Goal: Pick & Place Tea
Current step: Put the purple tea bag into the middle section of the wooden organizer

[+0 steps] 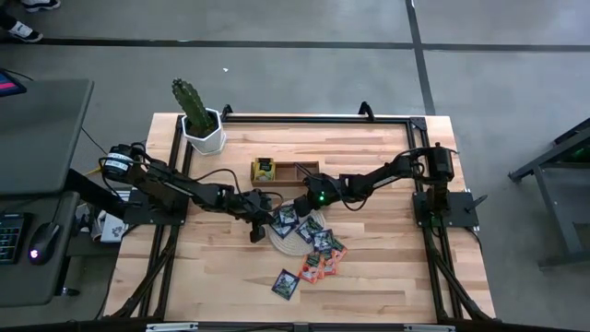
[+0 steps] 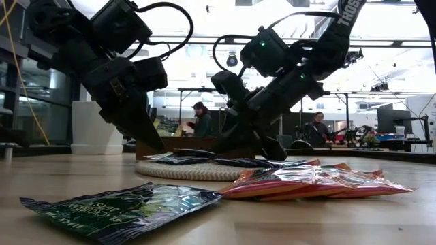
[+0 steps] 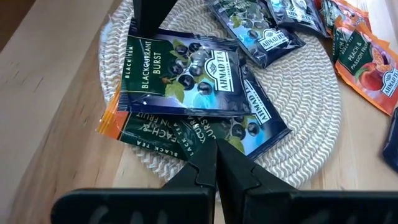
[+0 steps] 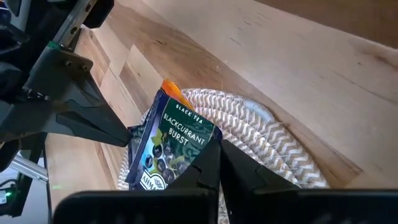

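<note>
High view shows the wooden table (image 1: 387,277) with a black frame around it. Both dark arms reach toward the middle of the table. At the far side stands the brown wooden tray (image 1: 286,170), and one yellow-green sachet (image 1: 265,169) lies in its left compartment. A cactus in a white pot (image 1: 200,124) stands near the far left corner.

Just in front of the tray lies the round woven mat (image 1: 288,242). Several dark blue-black sachets (image 1: 309,228) lie on it. A group of orange-red sachets (image 1: 324,263) lies beside the mat, toward the front, partly one over another. One dark sachet (image 1: 285,283) lies alone on the table, closer to the front edge.

The right gripper (image 4: 214,163) is over the far part of the mat. Its fingers are pressed together on the edge of a blackcurrant sachet (image 4: 168,146), which lies nearly flat on top of the pile on the mat. The left gripper (image 3: 216,167) is at the left edge of the mat with its fingers closed together, and I see nothing between them. Its tips are just above the pile of dark sachets there.

In the low view, two persons (image 2: 201,119) are in the room behind the table.
</note>
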Controlling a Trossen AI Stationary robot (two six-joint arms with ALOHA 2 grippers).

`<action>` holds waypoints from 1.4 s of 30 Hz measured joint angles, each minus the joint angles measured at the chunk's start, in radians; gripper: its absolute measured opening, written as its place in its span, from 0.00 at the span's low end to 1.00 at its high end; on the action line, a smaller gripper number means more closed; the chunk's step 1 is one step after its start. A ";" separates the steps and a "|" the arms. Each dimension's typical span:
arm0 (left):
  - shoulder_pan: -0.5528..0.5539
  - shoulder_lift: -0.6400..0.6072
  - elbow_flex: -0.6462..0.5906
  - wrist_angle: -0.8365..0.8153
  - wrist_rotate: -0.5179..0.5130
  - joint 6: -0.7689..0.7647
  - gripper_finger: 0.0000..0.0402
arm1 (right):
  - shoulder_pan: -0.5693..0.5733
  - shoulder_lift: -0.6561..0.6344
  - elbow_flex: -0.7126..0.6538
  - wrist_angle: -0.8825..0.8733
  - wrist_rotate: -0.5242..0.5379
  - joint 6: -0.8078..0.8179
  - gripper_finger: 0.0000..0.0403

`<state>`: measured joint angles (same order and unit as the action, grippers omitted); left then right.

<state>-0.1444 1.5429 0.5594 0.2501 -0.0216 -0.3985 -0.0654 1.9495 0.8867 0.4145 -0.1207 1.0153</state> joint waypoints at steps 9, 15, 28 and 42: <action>0.000 0.000 0.000 0.000 -0.003 0.000 0.00 | 0.000 -0.038 -0.003 0.001 0.011 -0.031 0.00; 0.000 0.000 0.000 0.000 -0.003 0.000 0.00 | 0.000 -0.097 -0.003 -0.014 0.027 -0.075 0.00; 0.000 0.000 0.001 0.000 0.003 0.000 0.00 | 0.013 -0.161 -0.002 -0.060 0.035 -0.126 0.00; 0.000 0.000 0.001 0.000 -0.021 0.000 0.00 | 0.054 -0.164 -0.002 -0.066 0.002 -0.152 0.00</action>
<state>-0.1444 1.5425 0.5602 0.2504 -0.0424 -0.3988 -0.0115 1.7851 0.8852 0.3485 -0.1185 0.8632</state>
